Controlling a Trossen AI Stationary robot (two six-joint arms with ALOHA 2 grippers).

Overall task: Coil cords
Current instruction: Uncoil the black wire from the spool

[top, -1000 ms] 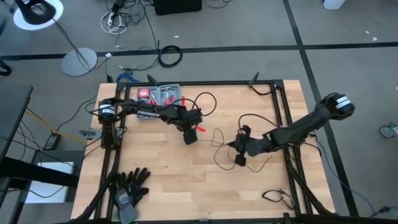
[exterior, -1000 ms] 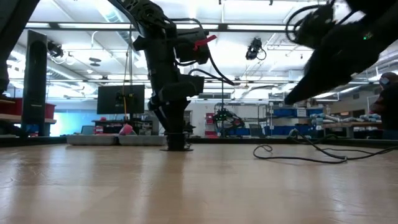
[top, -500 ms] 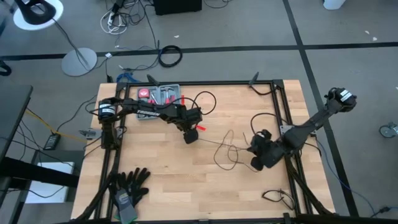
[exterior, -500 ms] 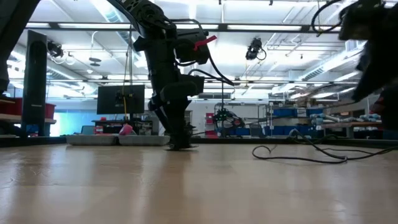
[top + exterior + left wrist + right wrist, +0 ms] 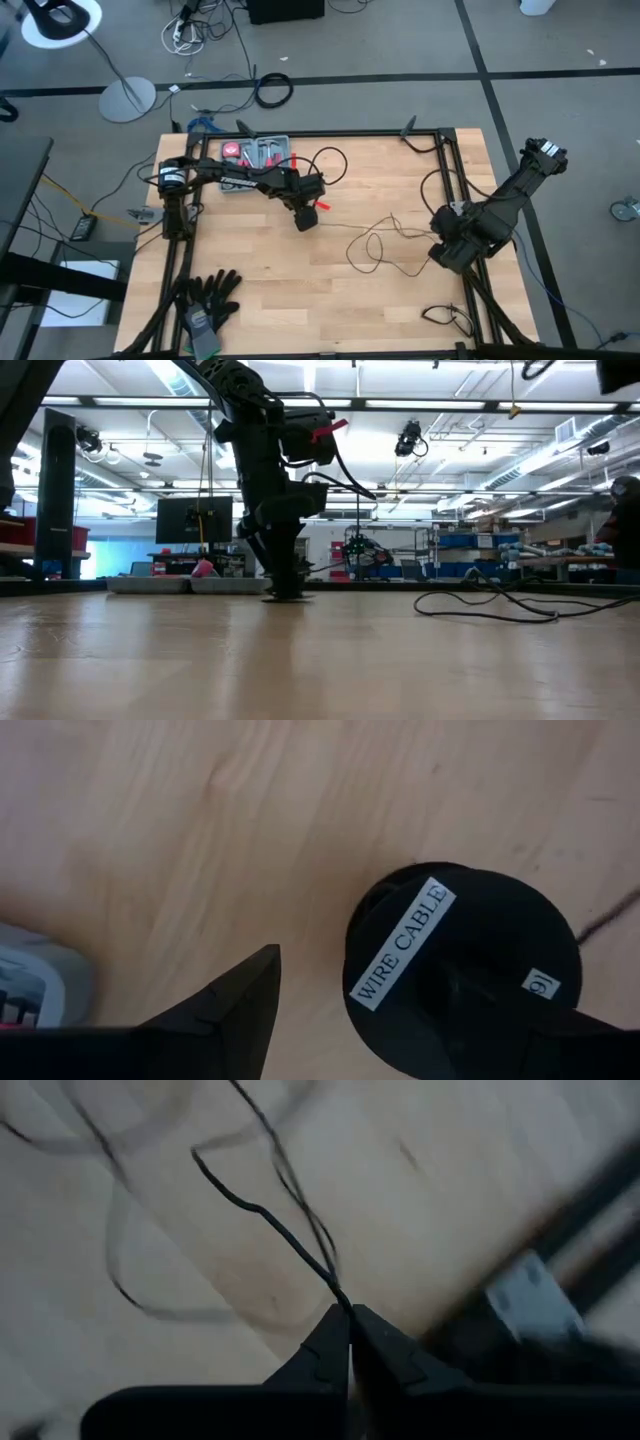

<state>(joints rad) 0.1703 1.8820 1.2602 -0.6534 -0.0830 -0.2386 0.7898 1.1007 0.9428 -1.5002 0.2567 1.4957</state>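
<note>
Black wire [image 5: 375,243] runs in loose loops across the wooden table [image 5: 270,290], from the middle toward the right edge. It is pinched partway along between the fingertips of the right gripper [image 5: 349,1323], which are pressed together on the strand; from that point the wire fans out over the wood into several curls. In the high view the right gripper [image 5: 447,255] sits at the table's right edge, over the black frame rail, with the arm folded back and its far end reaching off the table to the right.

At one end the wire leads to a black spool [image 5: 460,965] with a white label reading "WIRE CABLE". The left gripper [image 5: 306,220] stands over this spool near the table's middle, pointing straight down. In the left wrist view the fingers stand apart with the spool between them; one finger [image 5: 225,1005] is clear of it, the other is hidden at the frame's edge, so a grip cannot be confirmed. In the low view the left arm [image 5: 270,480] rises as an upright column from the tabletop, the wire [image 5: 490,605] lying flat to its right.
</note>
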